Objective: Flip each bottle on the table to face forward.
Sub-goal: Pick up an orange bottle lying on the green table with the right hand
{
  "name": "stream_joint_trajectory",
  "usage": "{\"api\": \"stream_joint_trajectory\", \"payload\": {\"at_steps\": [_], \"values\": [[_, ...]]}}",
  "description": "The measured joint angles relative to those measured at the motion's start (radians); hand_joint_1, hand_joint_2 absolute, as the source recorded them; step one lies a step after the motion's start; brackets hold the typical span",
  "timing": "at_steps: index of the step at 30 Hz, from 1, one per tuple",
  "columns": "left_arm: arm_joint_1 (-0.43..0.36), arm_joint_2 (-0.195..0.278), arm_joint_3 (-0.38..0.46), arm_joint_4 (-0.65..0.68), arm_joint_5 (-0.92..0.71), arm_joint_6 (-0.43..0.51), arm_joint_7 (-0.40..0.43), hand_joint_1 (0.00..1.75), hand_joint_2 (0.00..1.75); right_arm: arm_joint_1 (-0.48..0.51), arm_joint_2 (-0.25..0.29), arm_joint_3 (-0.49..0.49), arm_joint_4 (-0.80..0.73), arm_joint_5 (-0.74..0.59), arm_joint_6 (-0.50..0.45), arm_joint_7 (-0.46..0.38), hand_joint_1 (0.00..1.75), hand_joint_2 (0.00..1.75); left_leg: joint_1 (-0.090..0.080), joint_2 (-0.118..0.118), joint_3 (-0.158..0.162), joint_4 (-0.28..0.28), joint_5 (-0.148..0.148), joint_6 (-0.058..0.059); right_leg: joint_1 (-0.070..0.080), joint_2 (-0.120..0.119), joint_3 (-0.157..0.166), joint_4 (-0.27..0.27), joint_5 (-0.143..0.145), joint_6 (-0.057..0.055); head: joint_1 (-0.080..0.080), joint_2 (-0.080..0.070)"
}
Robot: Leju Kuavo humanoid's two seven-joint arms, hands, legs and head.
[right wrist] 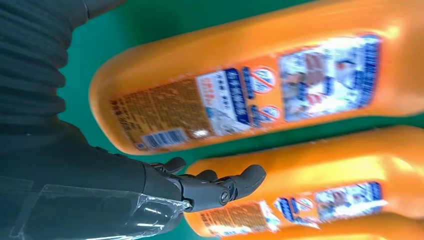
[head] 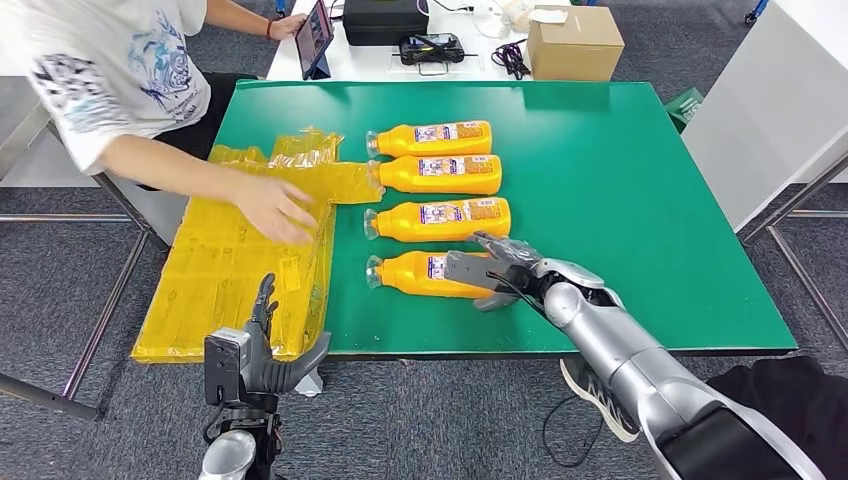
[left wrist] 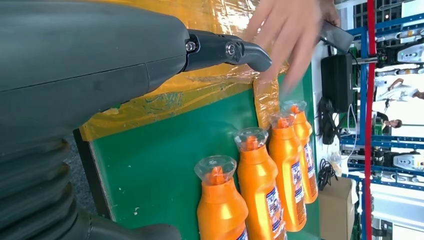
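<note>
right hand: the right hand [head: 497,272] lies over the base end of the nearest bottle [head: 420,274], fingers spread over its far side and thumb on the near side. it is open around the bottle, not yet touching it.

right wrist view: the fingers [right wrist: 220,184] are loosely curled and apart, just above orange plastic, with a label face turned up at the camera.

left hand: the left hand [head: 262,352] hangs off the desk's near edge, well apart from the bottles, fingers apart and holding nothing.

bottles: four orange bottles lie on their sides on the green desk [head: 640,210], in a row running away from the right hand, the second bottle [head: 438,219] just beyond it. all caps point toward the left hand's side.

person: a person's hand [head: 272,207] moves above yellow plastic wrap [head: 235,265] beyond the left hand, near the caps.

handling, as a judgement: the bottles look full, so fairly heavy for their size. the walls look stiff but glossy, probably slippery under hard fingers. the flattish body should resist rolling and settle face up or face down.

where to hold: across the wide middle of the body, thumb on one narrow side and fingers on the other. the tapered neck and clear cap [left wrist: 215,168] look like poor places to grip.
</note>
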Motion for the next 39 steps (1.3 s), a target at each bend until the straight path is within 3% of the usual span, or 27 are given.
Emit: {"api": "stream_joint_trajectory", "payload": {"at_steps": [11,24,25,29,33,34,37,39], "values": [[0.003,0.000,0.002,0.000,0.007,0.000,0.004,0.00,1.75,0.002,-0.027,0.051,0.002,0.017,-0.010,0.022,0.00,1.75,0.000,0.000,0.000,0.000,0.000,0.000,0.000,0.000,0.000,0.000,0.000,0.000,0.000,0.000],[0.010,0.000,0.003,0.000,0.011,-0.002,0.015,0.00,1.75,0.009,-0.001,0.066,0.065,0.085,-0.057,0.039,0.00,1.75,0.000,0.000,0.000,0.000,0.000,0.000,0.000,0.000,0.000,0.000,0.000,0.000,0.000,0.000],[0.010,0.000,0.003,0.000,0.012,-0.003,0.016,0.00,1.75,0.008,0.005,0.066,0.075,0.093,-0.059,0.039,0.06,1.75,0.000,0.000,0.000,0.000,0.000,0.000,0.000,0.000,0.000,0.000,0.000,0.000,0.000,0.000],[0.010,0.000,0.003,0.000,0.014,-0.010,0.019,0.00,1.75,0.004,0.031,0.066,0.112,0.134,-0.063,0.039,0.85,1.75,0.000,0.000,0.001,0.000,0.000,0.000,0.000,0.000,0.001,0.000,0.000,0.000,0.000,0.000],[0.010,0.000,0.003,0.000,0.017,-0.012,0.021,0.00,1.75,-0.001,0.056,0.066,0.141,0.155,-0.075,0.039,0.91,1.75,0.000,0.001,0.003,0.000,0.000,0.000,0.000,0.000,0.002,0.000,0.000,0.000,0.000,0.000],[0.010,0.000,0.003,0.000,0.017,-0.012,0.021,0.00,1.75,-0.002,0.060,0.066,0.146,0.157,-0.076,0.039,1.04,1.75,0.000,0.001,0.004,0.000,0.000,0.000,0.000,0.000,0.003,0.000,0.000,0.000,0.000,0.000],[0.010,0.000,0.003,0.000,0.018,-0.012,0.022,0.00,1.75,-0.005,0.068,0.066,0.157,0.160,-0.077,0.039,1.66,1.75,0.000,0.001,0.005,0.000,0.000,0.000,0.000,0.000,0.004,0.000,0.000,0.000,0.000,0.000],[0.010,0.000,0.003,0.000,0.018,-0.012,0.022,0.00,1.75,-0.006,0.071,0.066,0.162,0.160,-0.077,0.039,1.75,1.75,0.000,0.001,0.006,0.000,0.000,0.000,0.000,0.000,0.005,0.000,0.000,0.000,0.000,0.000]]}}
